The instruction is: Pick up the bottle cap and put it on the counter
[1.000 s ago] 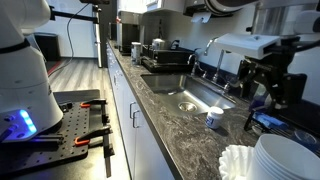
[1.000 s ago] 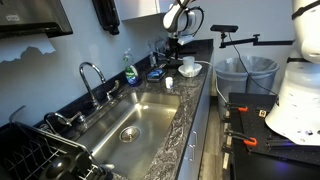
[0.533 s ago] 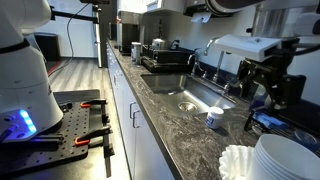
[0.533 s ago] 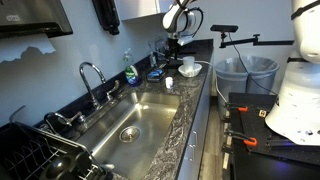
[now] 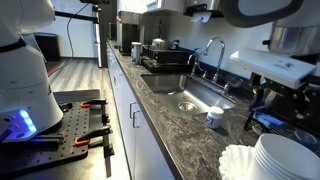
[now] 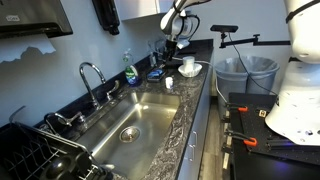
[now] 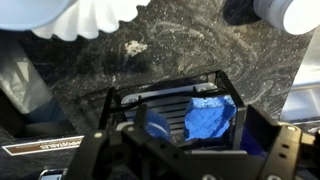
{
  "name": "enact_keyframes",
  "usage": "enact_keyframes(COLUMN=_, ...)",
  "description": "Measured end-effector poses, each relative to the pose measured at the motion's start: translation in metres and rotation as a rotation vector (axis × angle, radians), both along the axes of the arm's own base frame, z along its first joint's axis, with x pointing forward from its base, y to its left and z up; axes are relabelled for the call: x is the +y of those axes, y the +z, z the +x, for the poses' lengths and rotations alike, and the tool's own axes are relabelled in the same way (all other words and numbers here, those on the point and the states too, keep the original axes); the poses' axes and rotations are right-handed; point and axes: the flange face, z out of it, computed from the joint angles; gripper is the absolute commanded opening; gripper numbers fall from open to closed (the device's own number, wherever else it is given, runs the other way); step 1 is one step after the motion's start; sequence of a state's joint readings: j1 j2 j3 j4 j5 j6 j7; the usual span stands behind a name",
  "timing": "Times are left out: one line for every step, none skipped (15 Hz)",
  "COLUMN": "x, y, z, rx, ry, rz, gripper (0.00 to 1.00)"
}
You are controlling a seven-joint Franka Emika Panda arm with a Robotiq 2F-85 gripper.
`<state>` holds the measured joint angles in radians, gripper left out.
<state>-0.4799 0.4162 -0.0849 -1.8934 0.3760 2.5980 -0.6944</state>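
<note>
In the wrist view the dark blue bottle cap lies in a black wire holder, next to a crumpled blue sponge. The holder stands on the dark speckled counter. My gripper hangs right above the holder with its dark fingers spread to either side of the cap and sponge, open and empty. In both exterior views the gripper is over the end of the counter beyond the sink. The cap is too small to make out there.
A small white jar stands by the sink. White coffee filters and a stack of white bowls lie nearby. A green soap bottle and a tap stand behind the sink.
The arm has shifted sideways over the end of the counter, bringing the gripper closer to the black holder. Nothing on the counter has moved.
</note>
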Motion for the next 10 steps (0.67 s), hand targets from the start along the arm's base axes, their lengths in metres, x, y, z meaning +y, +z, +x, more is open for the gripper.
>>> enact_keyframes(x=-0.003, y=-0.002, z=0.005, rx=-0.02, ry=0.009, rz=-0.014, gripper=1.0)
enact_keyframes(x=-0.006, y=-0.005, z=0.01, rx=-0.036, ry=0.019, rz=-0.028, gripper=1.0)
enact_keyframes(x=-0.007, y=-0.008, z=0.016, rx=-0.047, ry=0.028, rz=-0.041, gripper=1.0)
enact_keyframes(x=-0.008, y=-0.012, z=0.021, rx=-0.053, ry=0.035, rz=-0.046, gripper=1.0)
enact_keyframes(x=-0.009, y=-0.016, z=0.025, rx=-0.048, ry=0.041, rz=-0.051, gripper=1.0)
enact_keyframes(x=-0.009, y=-0.02, z=0.027, rx=-0.044, ry=0.042, rz=-0.05, gripper=1.0)
enact_keyframes(x=-0.009, y=-0.023, z=0.027, rx=-0.041, ry=0.042, rz=-0.048, gripper=1.0)
enact_keyframes(x=-0.009, y=-0.023, z=0.026, rx=-0.041, ry=0.041, rz=-0.048, gripper=1.0)
enact_keyframes(x=-0.01, y=-0.023, z=0.026, rx=-0.041, ry=0.04, rz=-0.049, gripper=1.0)
enact_keyframes(x=-0.01, y=-0.023, z=0.026, rx=-0.041, ry=0.04, rz=-0.049, gripper=1.0)
